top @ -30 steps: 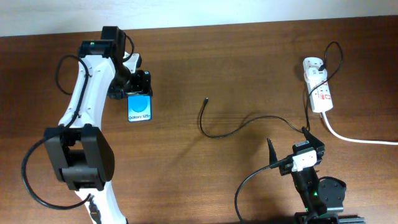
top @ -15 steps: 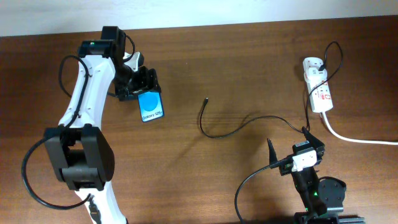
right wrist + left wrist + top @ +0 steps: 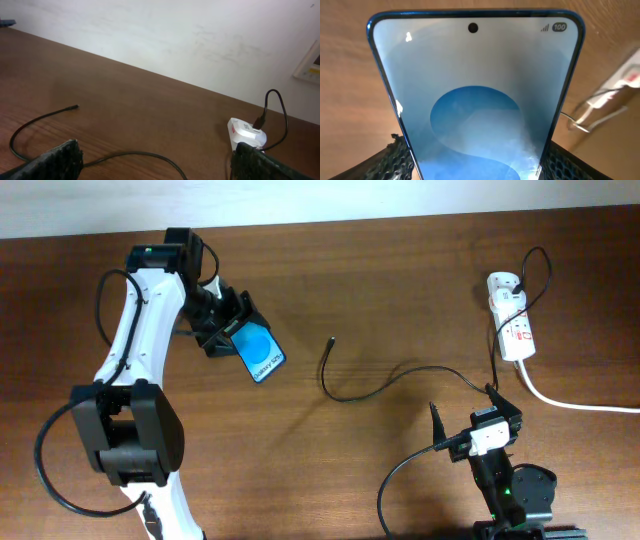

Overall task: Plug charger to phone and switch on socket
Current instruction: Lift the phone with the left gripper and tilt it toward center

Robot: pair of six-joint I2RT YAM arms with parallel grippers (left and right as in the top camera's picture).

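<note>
My left arm reaches up along the left side of the table [image 3: 400, 270] to the far edge, then bends back toward the middle. My left gripper [image 3: 228, 328] holds one short end of the phone [image 3: 262, 355], and its blue screen faces up, turned at a slant. My right arm sits folded low by the near edge, on the right. My right gripper [image 3: 462, 408] points at the far edge, spread wide and holding nothing. The charger [image 3: 350, 398] lies curled on the middle of the table, its small tip apart from the phone. The socket [image 3: 510, 330] lies near the far right corner with its white cord [image 3: 570, 402]
</note>
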